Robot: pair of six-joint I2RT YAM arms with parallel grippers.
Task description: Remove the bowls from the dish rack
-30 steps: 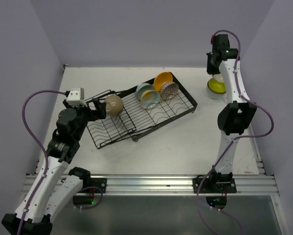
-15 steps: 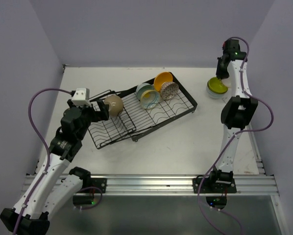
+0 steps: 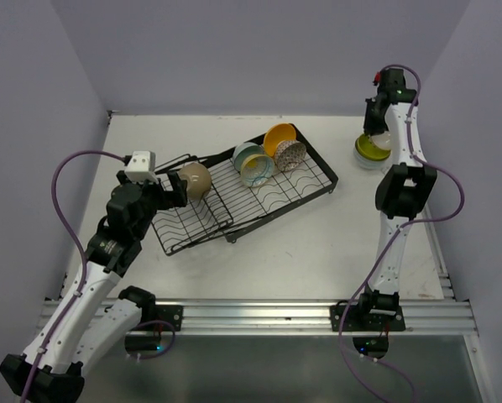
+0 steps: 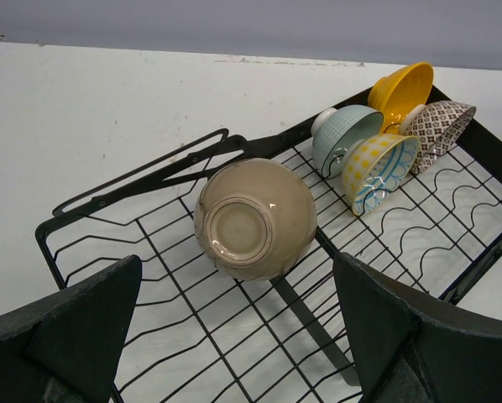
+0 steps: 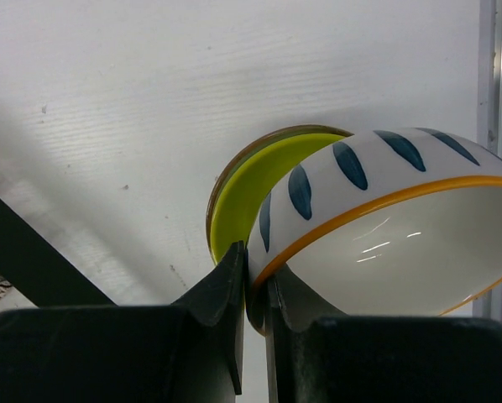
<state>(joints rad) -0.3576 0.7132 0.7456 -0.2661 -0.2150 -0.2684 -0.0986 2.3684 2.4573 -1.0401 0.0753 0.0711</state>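
The black wire dish rack lies slantwise mid-table. A beige bowl lies on its side in the rack's left part, foot toward my left gripper. That gripper is open, with a finger on either side just short of the bowl. At the rack's far end lean a teal bowl, a yellow-patterned bowl, an orange-yellow bowl and a brown-patterned bowl. My right gripper is shut on the rim of a white bowl with blue leaf marks. It holds that bowl tilted over a lime-yellow bowl on the table at the far right.
The lime-yellow bowl tops a small stack near the table's right edge. A metal rail runs along that edge. Purple walls close in the back and both sides. Bare white tabletop lies between the rack and the arm bases.
The right wrist has come down, bringing the white bowl closer to the lime-yellow one. The left gripper has edged closer to the beige bowl.
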